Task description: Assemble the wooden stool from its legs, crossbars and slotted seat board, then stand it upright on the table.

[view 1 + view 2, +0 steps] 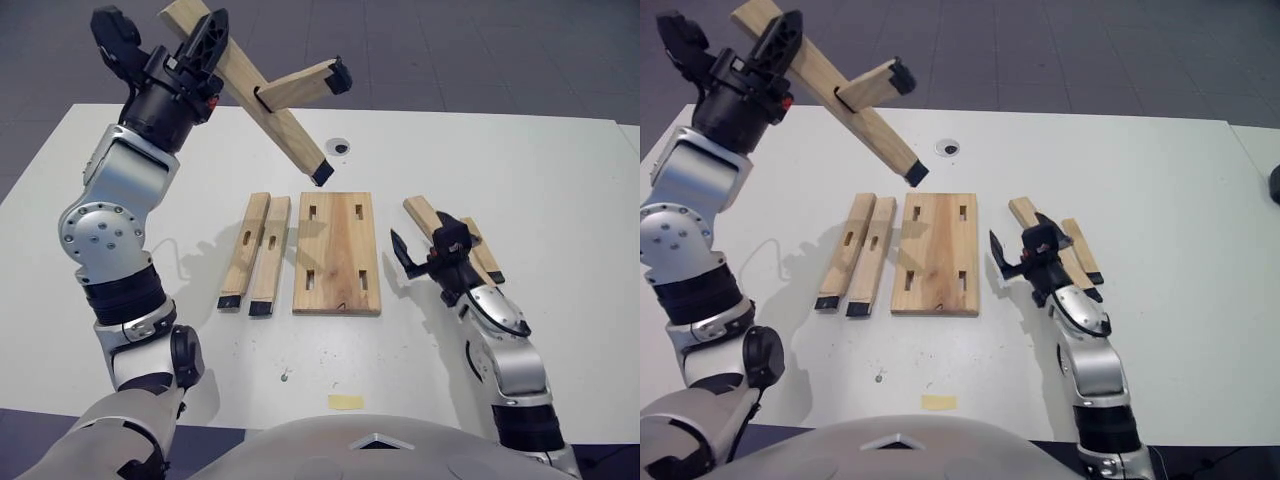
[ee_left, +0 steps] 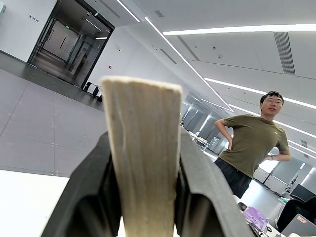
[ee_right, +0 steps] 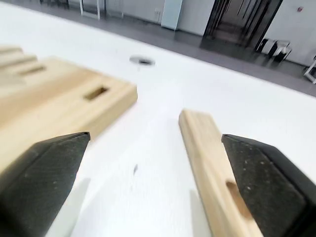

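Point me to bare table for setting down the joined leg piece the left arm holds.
Widest free patch: table right of the right-hand legs. Also the near strip between seat board and yellow note. Crowded: the middle, left legs to the open right gripper.

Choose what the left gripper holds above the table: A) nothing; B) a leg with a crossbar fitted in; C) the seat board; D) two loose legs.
B: the left gripper is shut on a leg with a crossbar in its slot; the seat board lies flat on the table.
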Tool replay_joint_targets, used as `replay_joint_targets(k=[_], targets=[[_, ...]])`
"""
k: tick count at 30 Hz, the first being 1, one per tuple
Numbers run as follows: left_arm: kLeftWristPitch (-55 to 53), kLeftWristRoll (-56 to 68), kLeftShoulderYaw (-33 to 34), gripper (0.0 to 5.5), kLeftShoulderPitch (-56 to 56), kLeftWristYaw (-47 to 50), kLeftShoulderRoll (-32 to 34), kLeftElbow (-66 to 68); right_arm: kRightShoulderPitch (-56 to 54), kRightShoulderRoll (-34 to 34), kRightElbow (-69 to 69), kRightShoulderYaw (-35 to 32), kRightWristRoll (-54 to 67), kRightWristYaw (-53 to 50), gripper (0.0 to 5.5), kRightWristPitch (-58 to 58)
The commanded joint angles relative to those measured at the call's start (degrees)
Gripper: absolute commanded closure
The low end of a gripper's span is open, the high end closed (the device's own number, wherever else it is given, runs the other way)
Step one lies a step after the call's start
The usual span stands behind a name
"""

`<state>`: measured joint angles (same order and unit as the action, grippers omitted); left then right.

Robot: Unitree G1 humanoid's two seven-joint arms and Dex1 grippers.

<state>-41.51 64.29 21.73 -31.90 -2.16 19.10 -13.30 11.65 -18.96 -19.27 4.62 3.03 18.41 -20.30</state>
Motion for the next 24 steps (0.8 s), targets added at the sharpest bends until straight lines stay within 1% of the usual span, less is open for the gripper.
replay_joint_targets(k=[1,4,6,10,14,19,24], targets=[[-3.68,4.23,0.25,4.45,4.08,-2.79,2.09,-3.19,1.81,-3.20,-2.58,6.86,0.23,6.79,0.10,-3.00],[-4.10,3.56,0.09,4.46,3.99,-3.87,3.30,-1.88,-0.51,-2.25,-1.96,10.99,-0.04,8.57,0.10,-3.70],[-4.42,3.21,-0.29,4.46,3.11,-4.78,3.84,-0.44,-3.52,-0.01,-0.54,13.20,-0.37,8.32,0.10,-2.94],[-4.75,1.97,-0.48,4.46,3.31,-6.84,5.72,1.13,-8.30,3.97,2.50,14.47,-0.14,7.30,0.10,-0.88],[-5.43,1.20,0.57,4.46,5.59,-8.92,8.75,1.77,-6.39,5.35,2.38,13.21,-0.67,4.73,0.10,0.85],[-5.01,1.64,5.29,4.46,10.96,-13.55,12.86,1.20,-0.73,3.90,-1.00,9.24,0.87,3.36,0.10,0.09],[-3.47,0.92,7.89,4.46,14.20,-15.05,12.90,1.90,-0.83,2.72,-1.16,6.80,1.39,3.60,0.10,-0.57]])
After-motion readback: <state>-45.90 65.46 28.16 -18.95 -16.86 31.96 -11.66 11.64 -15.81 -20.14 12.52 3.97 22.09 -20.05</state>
